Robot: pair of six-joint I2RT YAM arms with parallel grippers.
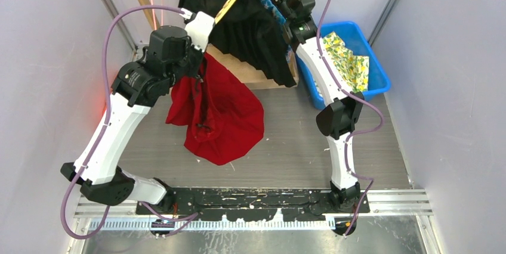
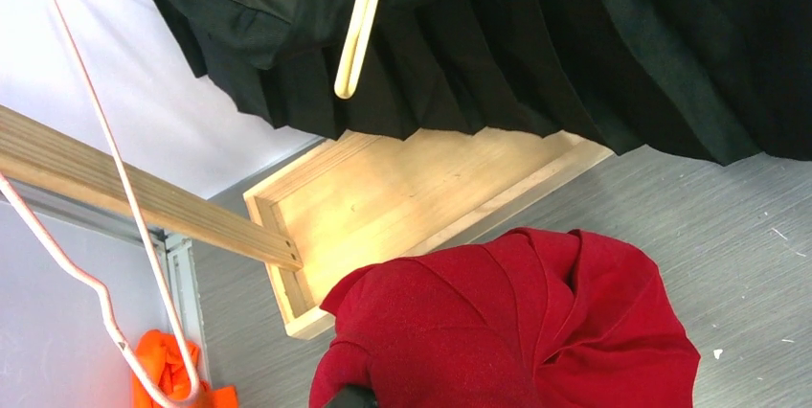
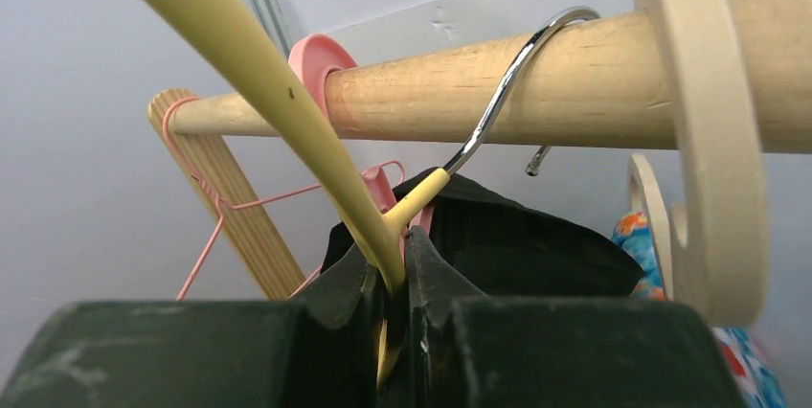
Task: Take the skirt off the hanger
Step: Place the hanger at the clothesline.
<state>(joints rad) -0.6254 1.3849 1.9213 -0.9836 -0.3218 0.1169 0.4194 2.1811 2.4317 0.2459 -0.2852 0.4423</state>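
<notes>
Under the wooden rod (image 3: 594,92), my listing. Black garment (image 1: 250,27): hangs from the rod; I judge the red skirt (image 1: 224,117) could snag on it. Red skirt: lower than the rod, apparently clear of the cream hanger (image 3: 278,106); a thin pinch could drop it. Cream hanger: hooked over the rod; a tug could unhook it. Left gripper (image 1: 197,72): closed on the skirt's bunch. Right gripper (image 3: 391,279): clamped tight on the hanger's arm.

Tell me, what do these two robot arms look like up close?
Both arms are alike: the left arm and right arm have smooth white tube-like links joined by chunky black joints. A thin purple cable runs along each. The right gripper has dark, scuffed, blocky fingers.
</notes>
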